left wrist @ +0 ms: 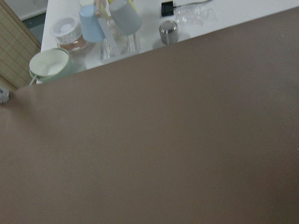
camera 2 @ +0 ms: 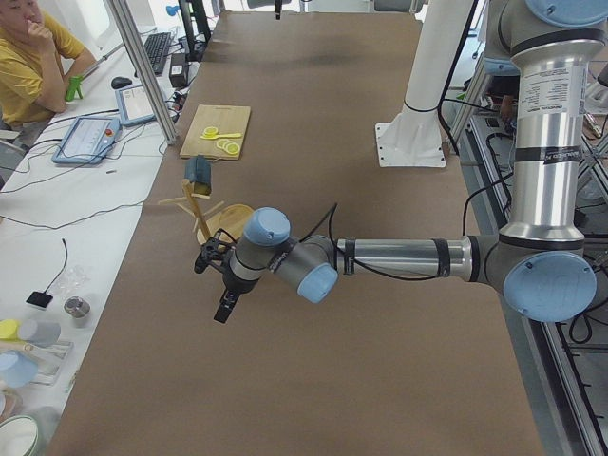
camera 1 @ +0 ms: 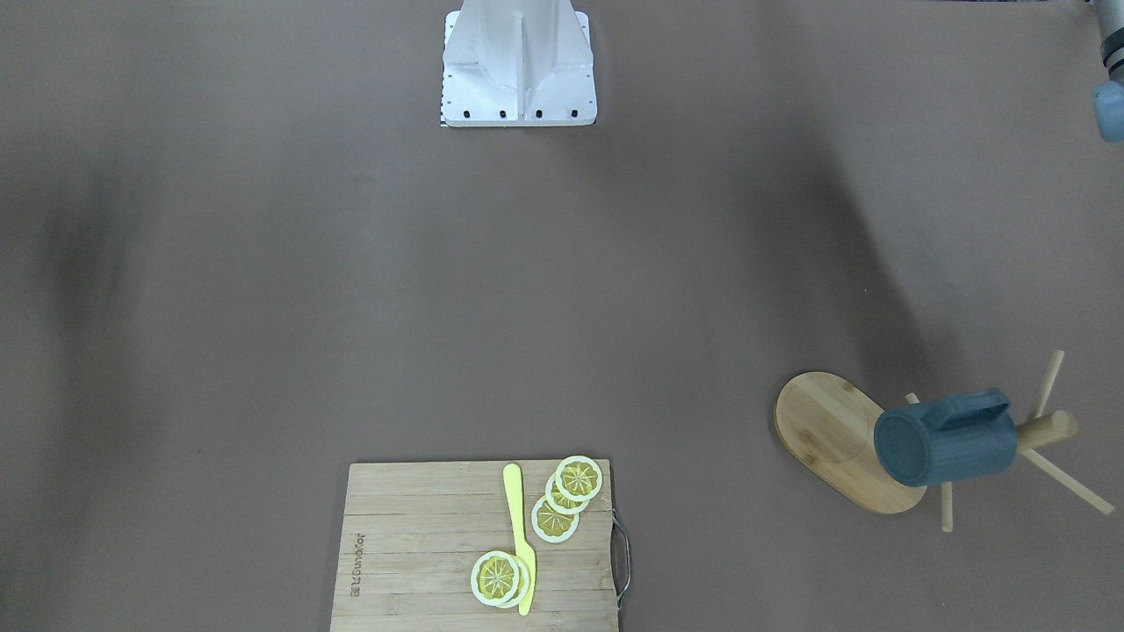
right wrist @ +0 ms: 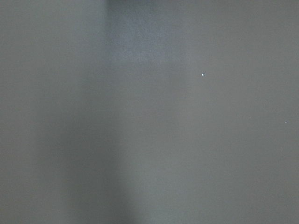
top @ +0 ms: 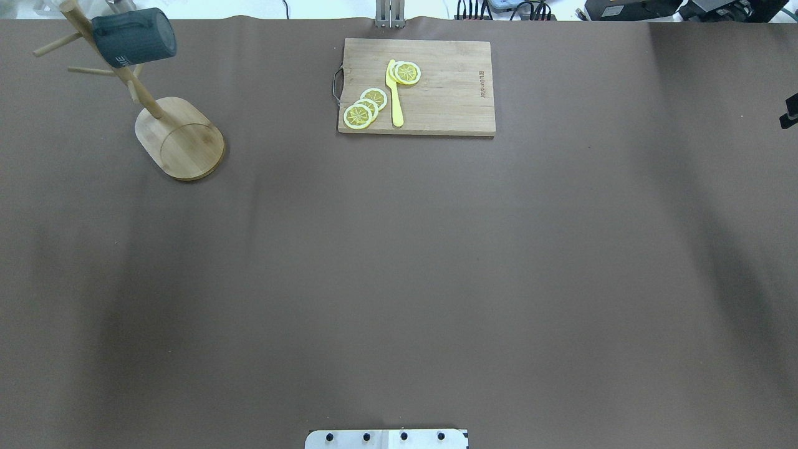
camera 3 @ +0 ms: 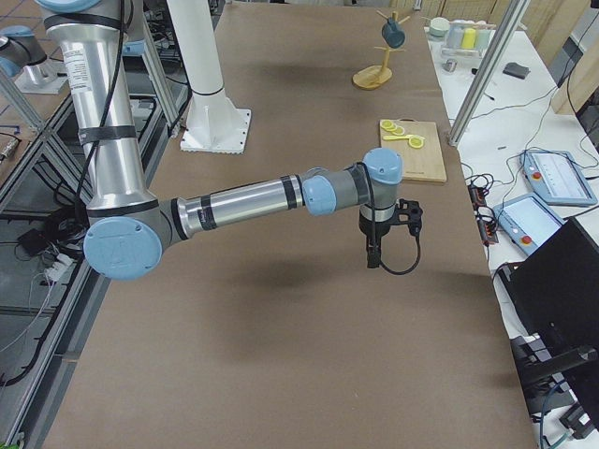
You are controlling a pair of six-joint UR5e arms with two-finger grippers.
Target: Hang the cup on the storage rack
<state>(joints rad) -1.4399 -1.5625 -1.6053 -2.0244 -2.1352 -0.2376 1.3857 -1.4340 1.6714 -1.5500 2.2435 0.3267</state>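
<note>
The dark blue-grey cup [camera 1: 944,439] hangs on a peg of the bamboo storage rack [camera 1: 825,430], mouth towards the post, at the far left of the table in the overhead view [top: 134,37]. The rack's oval base [top: 181,137] rests flat on the table. My left gripper [camera 2: 225,310] shows only in the exterior left view, a short way from the rack and above the table; I cannot tell whether it is open or shut. My right gripper [camera 3: 372,259] shows clearly only in the exterior right view, far from the rack; I cannot tell its state either.
A rectangular bamboo cutting board [top: 449,87] with lemon slices [top: 365,107] and a yellow knife [top: 394,93] lies at the table's far middle. The white robot base [camera 1: 518,61] stands at the near edge. A side table with cups [left wrist: 107,21] lies beyond the far edge.
</note>
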